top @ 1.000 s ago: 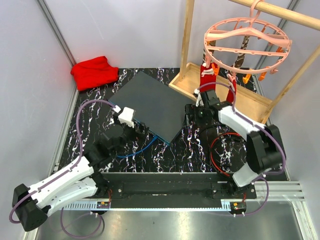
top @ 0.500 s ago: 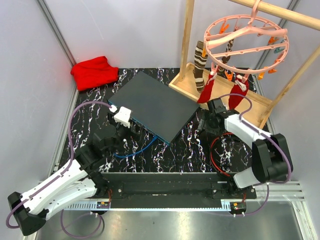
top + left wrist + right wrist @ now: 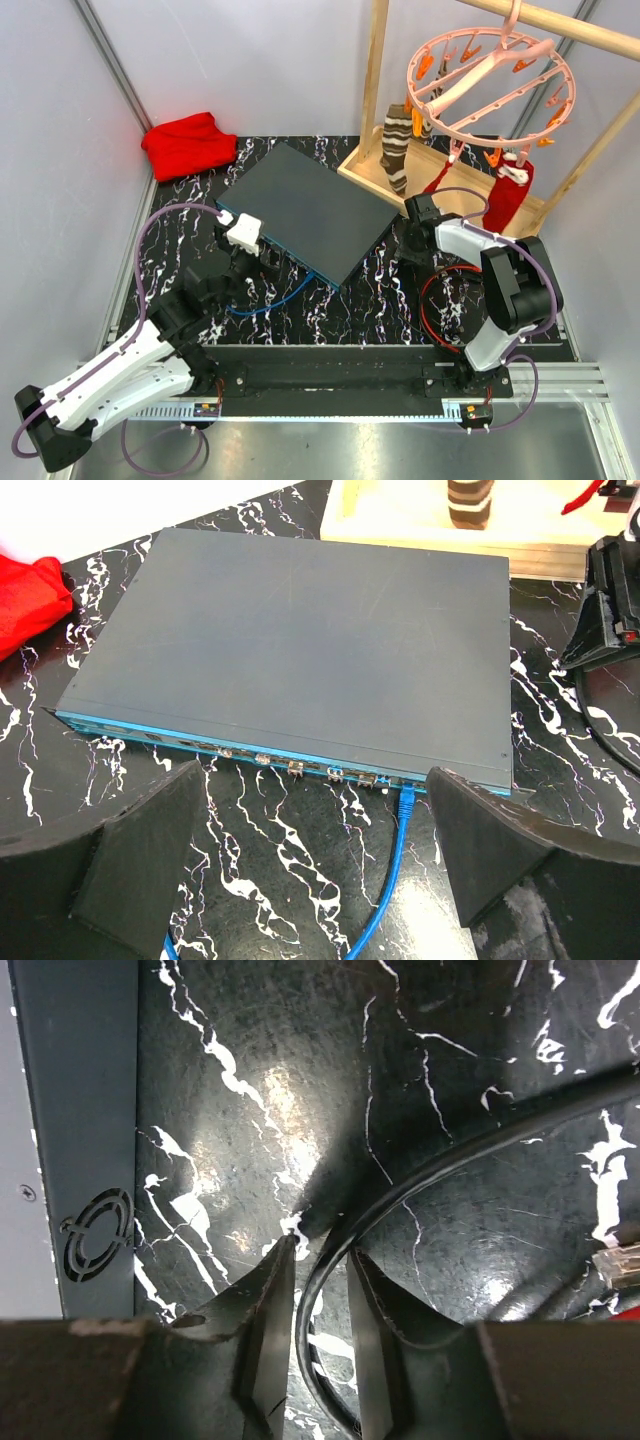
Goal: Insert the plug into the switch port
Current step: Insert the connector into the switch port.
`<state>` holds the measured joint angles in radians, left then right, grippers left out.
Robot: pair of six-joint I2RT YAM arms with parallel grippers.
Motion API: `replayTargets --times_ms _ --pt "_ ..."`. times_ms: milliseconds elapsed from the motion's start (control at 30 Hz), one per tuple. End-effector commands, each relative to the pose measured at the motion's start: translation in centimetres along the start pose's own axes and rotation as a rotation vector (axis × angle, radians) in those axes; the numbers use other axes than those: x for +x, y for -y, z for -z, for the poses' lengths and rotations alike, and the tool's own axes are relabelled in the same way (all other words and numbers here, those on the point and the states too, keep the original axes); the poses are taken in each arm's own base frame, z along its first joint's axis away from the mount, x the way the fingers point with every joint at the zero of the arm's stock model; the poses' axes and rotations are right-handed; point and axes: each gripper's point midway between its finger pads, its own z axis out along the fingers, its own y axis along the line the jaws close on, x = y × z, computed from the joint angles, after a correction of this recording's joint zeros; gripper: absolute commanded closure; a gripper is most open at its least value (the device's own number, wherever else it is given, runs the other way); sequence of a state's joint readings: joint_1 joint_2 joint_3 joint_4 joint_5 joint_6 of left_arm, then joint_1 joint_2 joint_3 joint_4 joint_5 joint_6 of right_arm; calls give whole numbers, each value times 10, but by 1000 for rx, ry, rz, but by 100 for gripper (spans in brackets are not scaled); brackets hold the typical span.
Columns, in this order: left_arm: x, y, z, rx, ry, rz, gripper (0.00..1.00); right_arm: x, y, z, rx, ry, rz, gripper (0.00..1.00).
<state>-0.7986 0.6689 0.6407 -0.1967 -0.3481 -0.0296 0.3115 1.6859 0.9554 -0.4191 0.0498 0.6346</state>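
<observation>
We are reading the blue plug (image 3: pixel 405 798) as seated in the switch (image 3: pixel 290 630) near the table's (image 3: pixel 330 320) far edge. Left gripper (image 3: pixel 315 780) is gaping wide, empty; right gripper (image 3: pixel 320 1250) is straddling a black cable (image 3: pixel 450 1160) narrowly (gripped? we cannot tell). Next: securing the black cable.

Black, white-veined counter (image 3: pixel 350 300)
The switch (image 3: pixel 305 208) was dark grey, teal along its front edge; the cable (image 3: pixel 387 900) blue; the far-left cloth (image 3: pixel 188 143) red.

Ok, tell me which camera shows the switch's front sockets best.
Left wrist: the switch faces it, its teal front edge and sockets in plain sight. Top external shows mostly the lid, the edge a sliver. Right wrist catches only a side wall with a vent.
</observation>
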Motion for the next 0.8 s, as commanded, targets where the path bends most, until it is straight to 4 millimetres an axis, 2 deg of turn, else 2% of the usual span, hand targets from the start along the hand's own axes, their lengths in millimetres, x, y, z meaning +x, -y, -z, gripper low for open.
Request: replayTargets --times_ms 0,100,200,233,267,333,433,533,567,633,700,767 --pt "-12 -1 3 7 32 0 1 24 6 -14 14 -81 2 66" --pt "-12 2 2 21 29 0 1 31 8 -17 35 -100 30 79" --pt "-10 3 2 26 25 1 1 40 2 -9 22 -108 62 98" --pt "-10 4 1 27 23 4 1 43 1 -5 17 -114 67 100" --pt "-9 5 1 30 22 6 1 45 -9 5 -17 -103 82 100" --pt "-10 5 1 30 24 15 1 52 -13 17 -34 -102 103 100" --pt "-13 8 -1 37 29 51 1 56 -35 52 -117 -52 158 100" --pt "-19 11 -6 20 25 132 1 71 -63 81 -233 -39 226 100" --pt "-23 11 -10 5 25 187 1 83 -73 89 -269 -43 276 100" --pt "-27 9 -17 -42 22 263 1 90 -88 102 -328 -17 329 100" --pt "-40 10 -22 -46 43 304 1 108 -107 114 -399 -5 409 100" --pt "-49 15 -30 -45 40 335 1 119 -117 122 -455 14 452 100"
